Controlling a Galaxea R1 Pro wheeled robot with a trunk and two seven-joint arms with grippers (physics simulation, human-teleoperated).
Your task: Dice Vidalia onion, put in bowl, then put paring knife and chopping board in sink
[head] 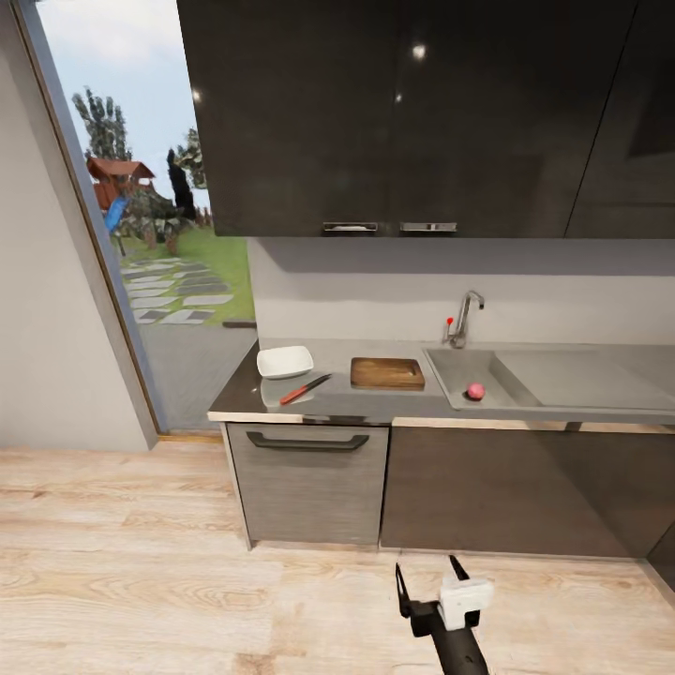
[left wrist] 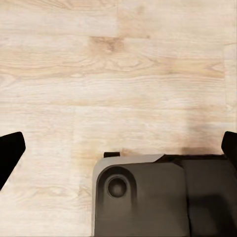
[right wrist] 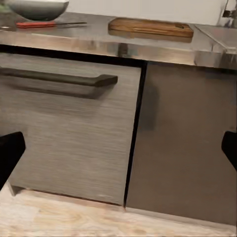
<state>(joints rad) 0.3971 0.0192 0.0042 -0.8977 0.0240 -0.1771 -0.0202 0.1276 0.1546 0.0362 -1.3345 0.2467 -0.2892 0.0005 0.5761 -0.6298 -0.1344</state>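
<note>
A small pinkish onion (head: 475,391) lies in the steel sink (head: 450,367) below the faucet (head: 462,321). Left of the sink, the brown chopping board (head: 387,372) rests flat on the grey countertop (head: 342,405). Further left lie the orange-handled paring knife (head: 305,389) and the white bowl (head: 284,361). The right wrist view looks at the board (right wrist: 150,27), knife (right wrist: 42,23) and bowl (right wrist: 37,9) from low down. My right gripper (head: 429,577) (right wrist: 118,148) hangs open over the floor, well short of the cabinets. My left gripper (left wrist: 118,148) is open, pointing at the wood floor.
Dark upper cabinets (head: 394,112) hang above the counter. A grey drawer front with a dark bar handle (head: 307,441) sits under the bowl. A tall glass door (head: 150,234) is at the left. The robot's dark base (left wrist: 148,197) lies below the left gripper.
</note>
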